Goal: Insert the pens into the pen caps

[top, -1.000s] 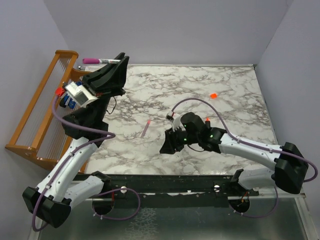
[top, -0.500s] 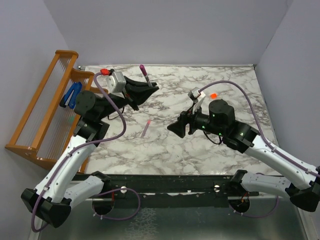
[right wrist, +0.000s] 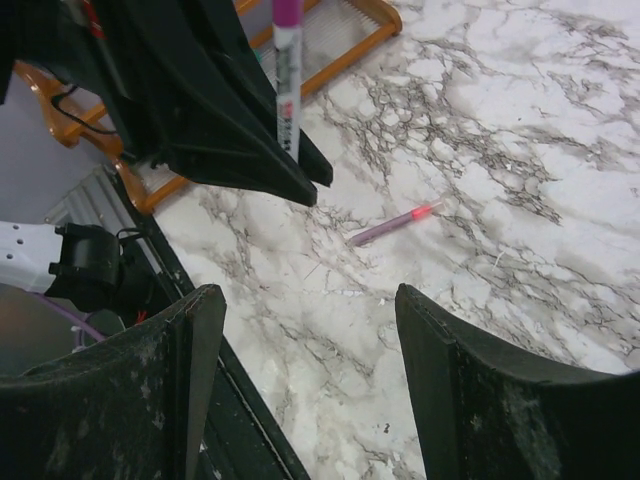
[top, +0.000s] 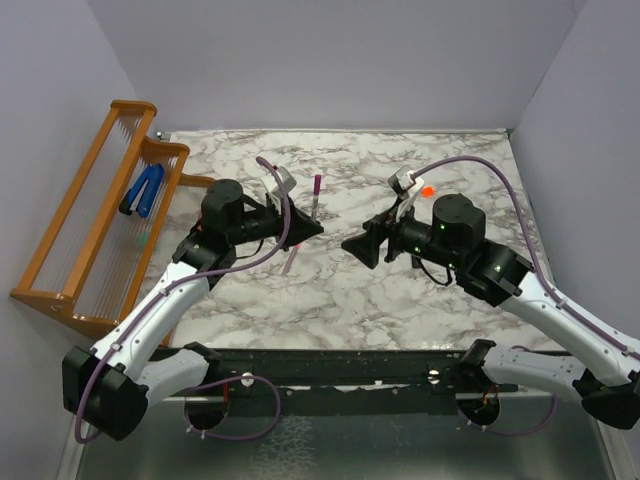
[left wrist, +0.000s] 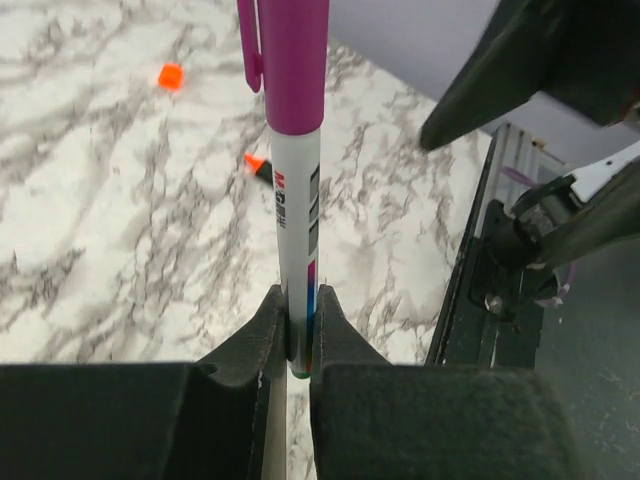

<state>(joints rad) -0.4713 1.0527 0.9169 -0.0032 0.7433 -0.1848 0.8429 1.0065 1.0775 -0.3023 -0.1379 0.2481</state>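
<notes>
The left gripper (left wrist: 297, 312) has its jaws pinching the white-grey pen (left wrist: 296, 210) upright at mid-frame, magenta cap (left wrist: 292, 60) on top, so the right gripper (top: 350, 246), jaws spread and empty, ought to square up on that cap before squeezing.

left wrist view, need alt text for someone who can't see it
The left gripper is shut on the bare end of a white pen with a magenta cap, above the marble table. Beyond lie an orange cap and a black marker with an orange tip.
</notes>
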